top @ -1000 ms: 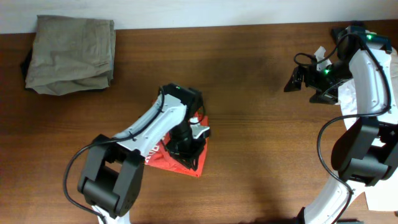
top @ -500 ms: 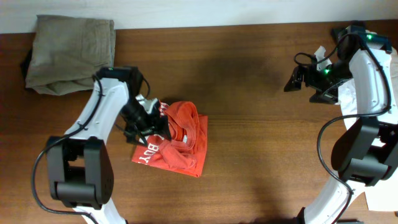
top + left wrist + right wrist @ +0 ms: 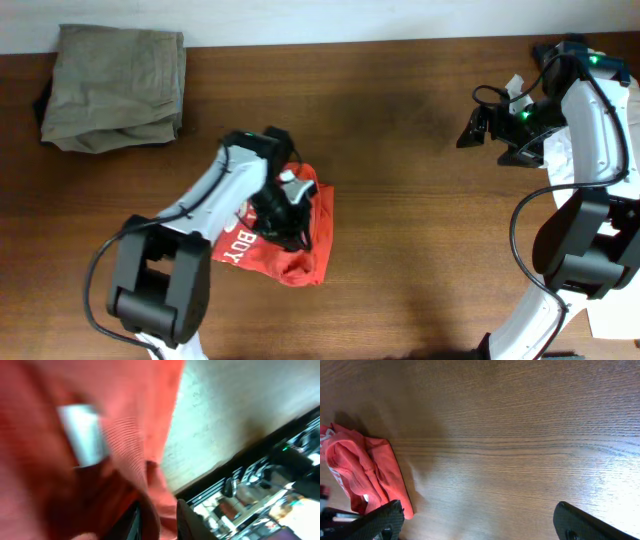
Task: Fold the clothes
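bench: brown wood. Your work area is the left-centre part.
left arm: reaches in from the near edge and bends over the shirt. It is by far the nearer arm.
right arm: parked high on the far right, well apart from the shirt.
khaki garment: already folded in the far-left corner, well clear of the shirt.
T-shirt: red-orange and bunched in a rough lump left of centre on the bench, not flat. There's no clean long axis yet; the bulk runs roughly from near-left to far-right.
left pincer: directly over the shirt's middle. The wrist view is blurred, but red cloth runs down between the two fingers, so read it as clamped on a fold of the T-shirt.
right pincer: jaws spread wide and empty, with bare wood between them. The shirt lies to its left, across the bench.
lettering: white print shows at the near-left edge, beside the left arm.
neck label: white tab in close in the left wrist view, so the collar is just beside the grip.
next: you'd likely lift and spread it with the left before any fold. The right has to cross over to help.
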You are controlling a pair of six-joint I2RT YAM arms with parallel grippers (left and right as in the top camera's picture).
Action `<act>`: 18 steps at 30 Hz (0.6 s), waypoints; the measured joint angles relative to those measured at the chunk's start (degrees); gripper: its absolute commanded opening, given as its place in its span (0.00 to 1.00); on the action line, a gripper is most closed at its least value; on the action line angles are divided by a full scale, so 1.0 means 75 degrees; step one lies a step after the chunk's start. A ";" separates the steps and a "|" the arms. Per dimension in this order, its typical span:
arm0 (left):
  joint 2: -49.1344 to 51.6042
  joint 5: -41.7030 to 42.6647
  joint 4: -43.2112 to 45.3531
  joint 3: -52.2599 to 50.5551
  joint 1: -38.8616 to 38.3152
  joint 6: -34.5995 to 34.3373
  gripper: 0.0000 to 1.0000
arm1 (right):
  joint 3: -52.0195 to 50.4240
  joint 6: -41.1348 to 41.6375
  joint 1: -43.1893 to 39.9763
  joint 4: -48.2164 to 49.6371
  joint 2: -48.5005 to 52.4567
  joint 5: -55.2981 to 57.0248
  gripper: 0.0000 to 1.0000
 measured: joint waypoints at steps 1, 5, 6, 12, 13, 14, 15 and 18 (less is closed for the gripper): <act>0.0000 -0.0079 0.0000 0.0000 -0.0300 -0.0003 0.23 | -0.0003 0.0000 0.0000 -0.0003 0.0000 0.0000 0.99; 0.0000 -0.0175 0.0259 0.0000 -0.1195 -0.0006 0.23 | 0.0000 0.0000 0.0000 -0.0003 0.0000 0.0000 0.99; 0.0000 -0.0184 0.0391 -0.0006 -0.1399 -0.0006 0.21 | 0.0000 0.0003 0.0000 -0.0003 0.0000 0.0000 0.99; -0.0020 -0.1664 -0.0382 0.2226 -0.0985 -0.0402 0.73 | 0.0000 -0.0003 0.0000 0.0006 0.0000 -0.0003 0.99; -0.0073 -0.2087 -0.0201 0.2626 -0.0280 -0.0860 0.73 | 0.0000 0.0000 0.0000 -0.0003 0.0000 0.0000 0.98; -0.0090 -0.2326 -0.0146 0.2675 0.0245 -0.1253 0.73 | 0.0000 -0.0003 0.0000 -0.0003 0.0000 0.0000 0.99; -0.0085 -0.2486 -0.0096 0.2655 0.0676 -0.1510 0.74 | 0.0000 0.0006 0.0000 0.0000 0.0000 -0.0003 0.99; 0.0041 -0.2515 0.0289 0.2588 0.1020 -0.1950 0.73 | 0.0000 0.0000 0.0000 -0.0006 0.0000 0.0000 0.99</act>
